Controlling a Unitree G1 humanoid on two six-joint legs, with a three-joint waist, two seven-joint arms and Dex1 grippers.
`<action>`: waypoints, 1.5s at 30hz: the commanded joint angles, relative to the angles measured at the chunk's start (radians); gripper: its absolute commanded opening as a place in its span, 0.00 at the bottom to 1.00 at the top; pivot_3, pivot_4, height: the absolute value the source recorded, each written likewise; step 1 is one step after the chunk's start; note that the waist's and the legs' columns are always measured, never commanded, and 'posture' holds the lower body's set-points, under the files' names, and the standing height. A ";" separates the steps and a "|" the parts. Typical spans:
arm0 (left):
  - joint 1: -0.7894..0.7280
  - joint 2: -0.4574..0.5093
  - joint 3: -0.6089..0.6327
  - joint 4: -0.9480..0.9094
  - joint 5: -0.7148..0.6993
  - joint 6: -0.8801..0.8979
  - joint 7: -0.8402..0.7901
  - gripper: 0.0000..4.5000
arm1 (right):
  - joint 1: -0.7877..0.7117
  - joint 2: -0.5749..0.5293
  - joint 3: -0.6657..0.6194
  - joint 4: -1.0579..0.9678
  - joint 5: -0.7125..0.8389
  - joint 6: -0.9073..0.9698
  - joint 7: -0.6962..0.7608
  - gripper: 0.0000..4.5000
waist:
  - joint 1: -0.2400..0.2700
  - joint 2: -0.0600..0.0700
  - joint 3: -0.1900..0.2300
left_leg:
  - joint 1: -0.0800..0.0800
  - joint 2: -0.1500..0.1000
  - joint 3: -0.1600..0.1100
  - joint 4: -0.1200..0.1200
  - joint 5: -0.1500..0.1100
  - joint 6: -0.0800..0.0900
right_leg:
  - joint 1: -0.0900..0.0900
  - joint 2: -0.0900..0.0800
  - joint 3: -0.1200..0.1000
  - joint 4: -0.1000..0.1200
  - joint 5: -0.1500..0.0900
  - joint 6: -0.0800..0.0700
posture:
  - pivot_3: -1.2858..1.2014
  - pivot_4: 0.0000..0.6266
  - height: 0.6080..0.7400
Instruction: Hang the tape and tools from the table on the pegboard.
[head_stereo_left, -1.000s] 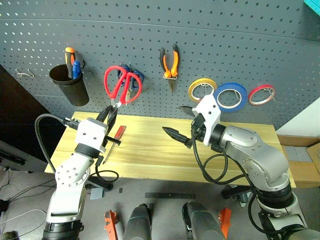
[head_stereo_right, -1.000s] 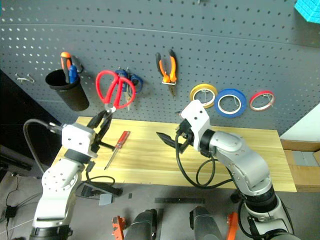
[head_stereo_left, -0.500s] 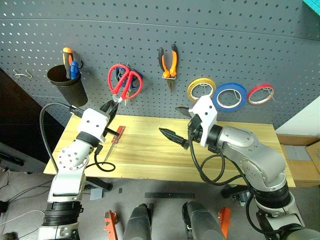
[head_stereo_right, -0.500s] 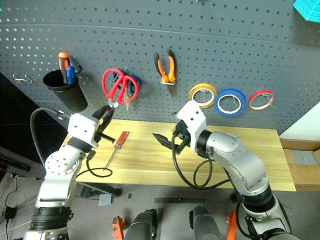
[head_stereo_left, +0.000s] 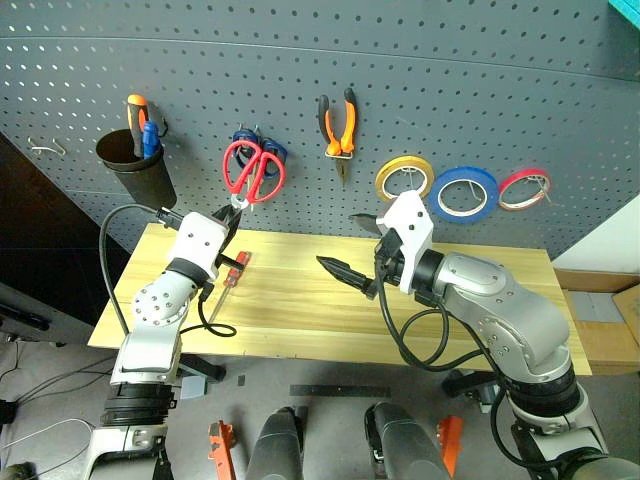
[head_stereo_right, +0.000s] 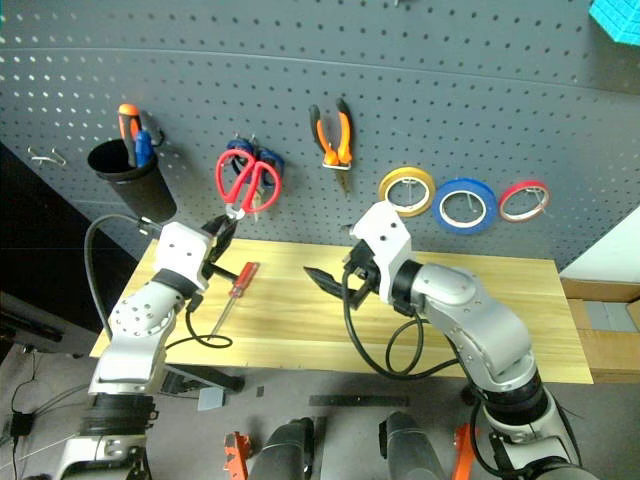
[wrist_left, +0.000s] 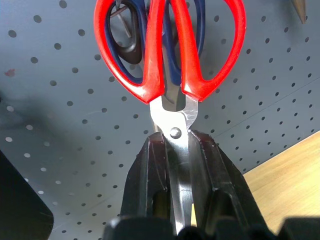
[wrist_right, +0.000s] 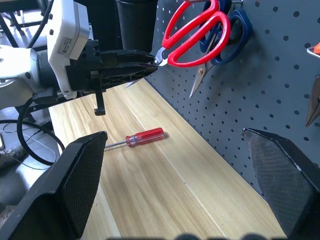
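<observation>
Gripping rigid red-handled scissors (wrist_left: 170, 55) by slick blades, left gripper (wrist_left: 179, 165) clamped; right gripper (head_stereo_left: 352, 248) spread empty

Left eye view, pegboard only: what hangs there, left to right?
Black cup → blue-handled scissors → pliers → yellow tape roll → blue tape → red-pink roll.

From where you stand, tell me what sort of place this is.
Probably a workshop or tool bench: a dark grey pegboard hung with pliers, tape rolls and scissors, above a wooden table.
</observation>
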 joint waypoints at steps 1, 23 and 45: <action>0.012 -0.003 -0.002 -0.003 -0.006 -0.003 -0.007 0.21 | -0.011 0.005 0.000 -0.038 0.005 -0.014 -0.001 1.00 | 0.000 0.000 0.000 | 0.000 0.000 0.000 0.000 0.000 0.000 | 0.000 0.000 0.000 0.000 0.000 0.000 | 0.49 0.36 1.00; -0.127 0.056 0.076 0.388 -0.108 0.505 -0.056 0.97 | -0.050 0.201 0.049 0.101 -0.060 0.252 -0.224 1.00 | 0.000 0.002 0.003 | 0.000 0.000 -0.002 0.000 0.000 0.000 | 0.000 0.000 -0.003 0.000 0.000 0.000 | 0.49 0.41 1.00; -0.440 0.004 -0.031 0.959 -0.030 0.376 -0.053 0.50 | -0.088 0.235 0.120 0.096 -0.080 0.290 -0.225 1.00 | -0.022 0.004 0.015 | -0.001 0.000 -0.006 -0.004 0.000 0.000 | -0.001 -0.001 -0.008 -0.001 0.000 0.000 | 0.47 0.46 1.00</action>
